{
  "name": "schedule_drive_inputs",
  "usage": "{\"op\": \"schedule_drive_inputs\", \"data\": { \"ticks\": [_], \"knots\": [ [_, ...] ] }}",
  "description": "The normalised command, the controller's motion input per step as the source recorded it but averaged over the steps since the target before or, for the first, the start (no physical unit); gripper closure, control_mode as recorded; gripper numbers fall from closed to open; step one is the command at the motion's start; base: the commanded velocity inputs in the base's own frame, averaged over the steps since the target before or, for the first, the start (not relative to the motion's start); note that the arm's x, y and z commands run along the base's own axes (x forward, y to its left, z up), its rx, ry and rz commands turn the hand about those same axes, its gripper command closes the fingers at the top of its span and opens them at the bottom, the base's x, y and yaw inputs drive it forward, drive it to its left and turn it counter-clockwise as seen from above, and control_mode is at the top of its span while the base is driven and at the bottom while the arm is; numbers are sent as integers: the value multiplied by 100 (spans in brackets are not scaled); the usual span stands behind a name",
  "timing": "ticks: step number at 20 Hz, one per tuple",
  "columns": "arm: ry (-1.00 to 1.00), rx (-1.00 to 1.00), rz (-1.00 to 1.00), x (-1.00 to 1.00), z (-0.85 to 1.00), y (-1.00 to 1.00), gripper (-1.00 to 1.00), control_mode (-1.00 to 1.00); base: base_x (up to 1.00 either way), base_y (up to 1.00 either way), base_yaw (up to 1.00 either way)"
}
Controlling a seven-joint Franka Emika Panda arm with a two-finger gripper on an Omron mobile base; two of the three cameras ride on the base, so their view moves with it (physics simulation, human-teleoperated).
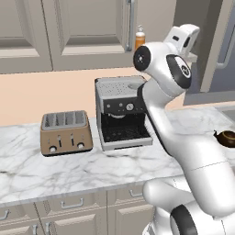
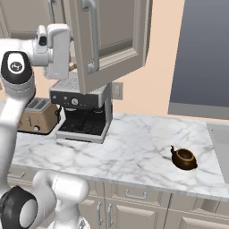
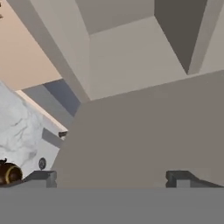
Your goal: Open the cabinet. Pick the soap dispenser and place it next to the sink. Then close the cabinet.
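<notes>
- While the cabinet point(image 2: 112, 40) door stands swung open over the counter, we see the arm raised to cabinet height, its hand at about 12 o'clock in the left base view.
- We see the gripper point(image 3: 111, 177) with its two dark tips spread wide apart and nothing between them; the hand view looks up at the cabinet's underside and inner corner.
- We find the soap dispenser point(image 1: 139, 39), a small orange-brown bottle with a pale top, standing upright at the cabinet's opening, just at 9 o'clock from the white hand and above the coffee machine point(image 1: 121, 112).
- We note the open door's long silver handle point(image 2: 93, 33) just at 3 o'clock from the hand in the right base view.
- We see a brown toaster point(image 1: 64, 133) on the marble counter point(image 1: 92, 165), at 9 o'clock from the coffee machine and apart from it.
- We see a small dark brown teapot point(image 2: 184, 158) sitting alone on the marble at 3 o'clock, well apart from the coffee machine.
- We make out the sink point(image 2: 220, 143) edge at the far 3 o'clock side of the counter, beyond the teapot.
</notes>
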Motion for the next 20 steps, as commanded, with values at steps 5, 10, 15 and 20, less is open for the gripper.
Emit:
{"op": "schedule_drive_inputs", "data": {
  "ticks": [5, 10, 15, 20],
  "knots": [
    [2, -2, -11, 2, 0, -49, -100, -100, 0, 0, 0],
    [1, -1, -11, 0, 0, -55, -100, -100, 0, 0, 0],
    [0, 0, -11, -1, 0, -66, -100, -100, 0, 0, 0],
    [0, 0, -14, -8, 0, -74, -100, -100, 0, 0, 0]
  ]
}}
